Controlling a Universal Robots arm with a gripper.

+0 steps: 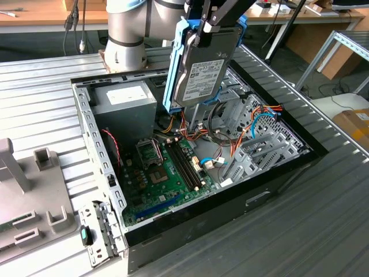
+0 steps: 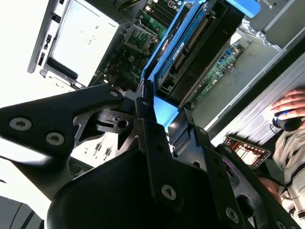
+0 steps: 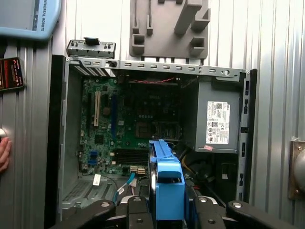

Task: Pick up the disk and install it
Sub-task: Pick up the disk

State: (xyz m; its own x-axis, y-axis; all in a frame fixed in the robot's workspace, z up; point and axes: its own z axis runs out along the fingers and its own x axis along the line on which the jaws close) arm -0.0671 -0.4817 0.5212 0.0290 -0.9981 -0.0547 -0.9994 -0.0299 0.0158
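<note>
Blue-framed disk [image 1: 209, 72] hangs on edge above the open computer case [image 1: 91, 130]; the tool [image 1: 203, 29] clamps its upper end.

Clear air round the gripper [image 1: 204, 29], clutter below
Under its disk [image 1: 204, 72], cables [image 1: 253, 124] crowd the case [image 1: 92, 133]; power supply box [image 1: 124, 101] stands alongside.

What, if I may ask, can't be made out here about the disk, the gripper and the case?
Exterior view: the disk held by the gripper hides the part of the computer case behind it; the gripper's upper part is cut off by the top edge.
First wrist view: the disk is edge-on, so its flat faces are hidden.
Second wrist view: a person's hand is cut off by the picture's edge.
</note>
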